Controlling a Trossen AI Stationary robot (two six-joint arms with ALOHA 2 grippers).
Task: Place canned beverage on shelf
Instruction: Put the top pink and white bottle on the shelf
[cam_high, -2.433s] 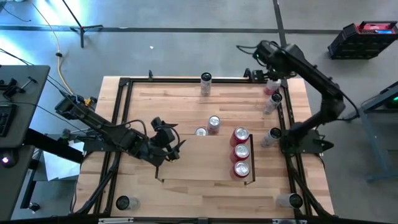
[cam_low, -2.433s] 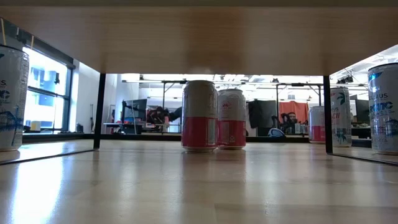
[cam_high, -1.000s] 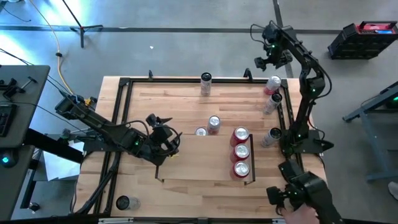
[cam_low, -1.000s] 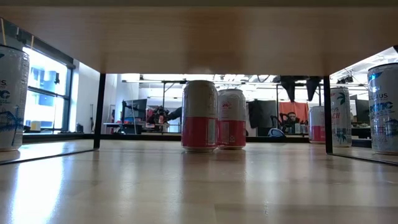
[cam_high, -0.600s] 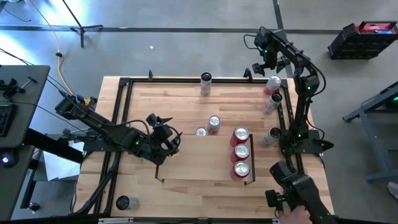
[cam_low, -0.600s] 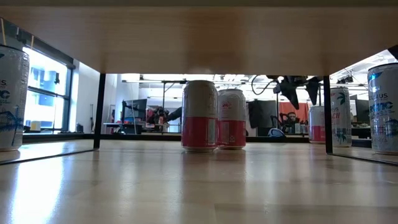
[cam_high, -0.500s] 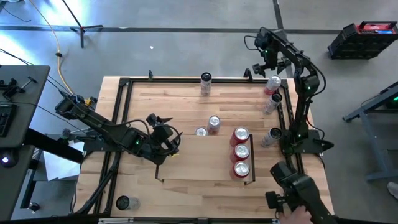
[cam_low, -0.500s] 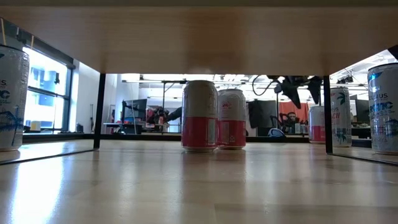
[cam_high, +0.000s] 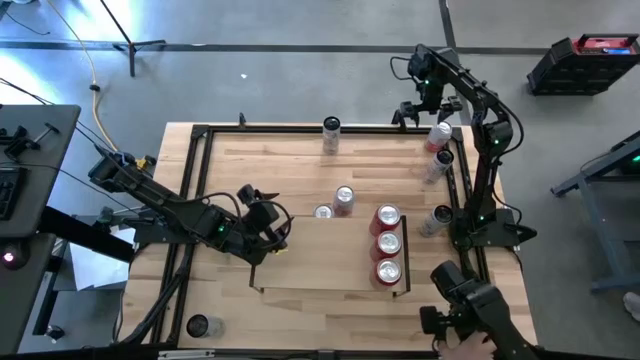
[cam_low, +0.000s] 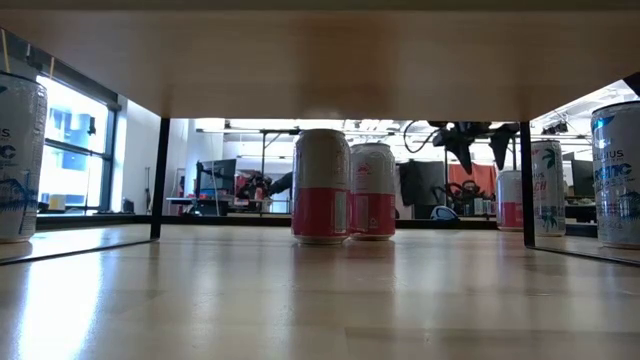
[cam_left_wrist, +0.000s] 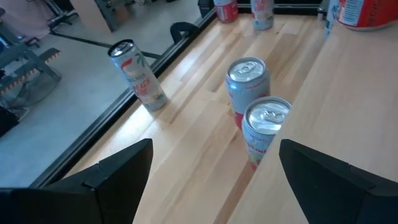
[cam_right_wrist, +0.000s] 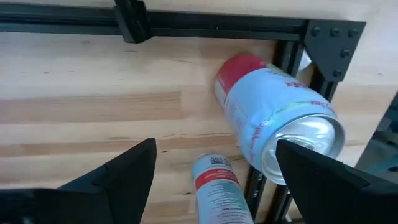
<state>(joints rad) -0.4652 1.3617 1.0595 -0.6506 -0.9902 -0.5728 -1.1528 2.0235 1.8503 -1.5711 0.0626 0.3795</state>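
The shelf (cam_high: 320, 262) is the light-wood bay with thin black rails; three silver-topped red cans (cam_high: 387, 242) stand in a row at its right end. Two pink-and-white cans (cam_high: 344, 197) (cam_low: 322, 185) stand just beyond its far edge. My left gripper (cam_high: 270, 228) (cam_left_wrist: 214, 149) hovers open at the shelf's left end, pointing at those two cans (cam_left_wrist: 264, 124). My right gripper (cam_high: 424, 98) (cam_right_wrist: 214, 149) (cam_low: 480, 160) hangs open above the table's far right corner, over a white can with a red base (cam_right_wrist: 273, 134) (cam_high: 438, 135) that stands on the wood beside the black rail.
More cans stand at the far edge (cam_high: 331, 126), along the right rail (cam_high: 443, 160) (cam_high: 442, 215) and at the near left corner (cam_high: 198, 325). A black frame (cam_high: 195, 135) edges the tabletop. A dark device (cam_high: 462, 305) reaches in at the near right corner.
My right gripper has shifted a little toward the table's left edge and sunk clearly over the far right corner, and its wrist has rolled. The dark device at the near right corner has crept toward the table's left edge.
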